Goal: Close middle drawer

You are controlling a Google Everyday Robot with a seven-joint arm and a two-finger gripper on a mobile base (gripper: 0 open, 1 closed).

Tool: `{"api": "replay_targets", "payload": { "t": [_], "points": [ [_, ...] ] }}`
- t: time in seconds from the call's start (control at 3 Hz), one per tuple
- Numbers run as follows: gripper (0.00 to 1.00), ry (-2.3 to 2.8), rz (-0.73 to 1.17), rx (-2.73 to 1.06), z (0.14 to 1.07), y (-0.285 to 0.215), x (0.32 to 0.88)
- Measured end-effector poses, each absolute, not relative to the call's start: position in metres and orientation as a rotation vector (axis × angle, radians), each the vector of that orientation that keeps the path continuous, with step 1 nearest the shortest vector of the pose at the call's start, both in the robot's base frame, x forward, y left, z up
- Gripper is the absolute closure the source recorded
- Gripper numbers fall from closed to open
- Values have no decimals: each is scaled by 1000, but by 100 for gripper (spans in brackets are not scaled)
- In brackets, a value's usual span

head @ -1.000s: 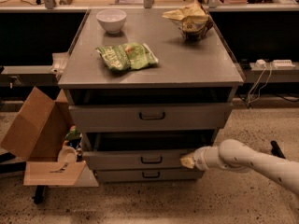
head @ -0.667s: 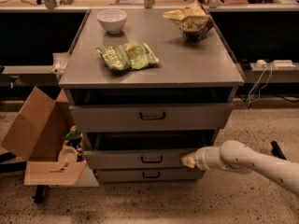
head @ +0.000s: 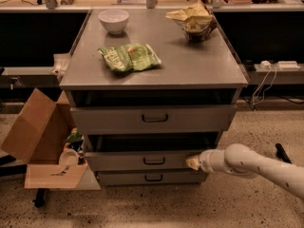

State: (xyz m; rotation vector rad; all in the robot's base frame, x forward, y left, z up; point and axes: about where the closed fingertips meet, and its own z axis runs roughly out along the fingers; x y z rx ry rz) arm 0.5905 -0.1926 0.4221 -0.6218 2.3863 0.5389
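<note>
At the left I saw a cardboard box (head: 33, 134) beside the cabinet (head: 156, 65). The middle drawer (head: 118, 160) stood partly pulled out, below the taller-fronted drawer (head: 109, 120). The gripper (head: 193, 163) pressed against the right end of its front panel; whether its grip was parted or closed I could not tell.

Your middle drawer (head: 123, 161), grey w/ dark bar handle, sits partly pulled out; claw (head: 192, 163) at front panel's right end.
</note>
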Motion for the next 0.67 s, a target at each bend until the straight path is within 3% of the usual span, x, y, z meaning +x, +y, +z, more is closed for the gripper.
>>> {"api": "replay_targets", "payload": {
  "t": [0.67],
  "points": [
    [100, 2398, 532, -543, 415, -199, 596]
  ]
}}
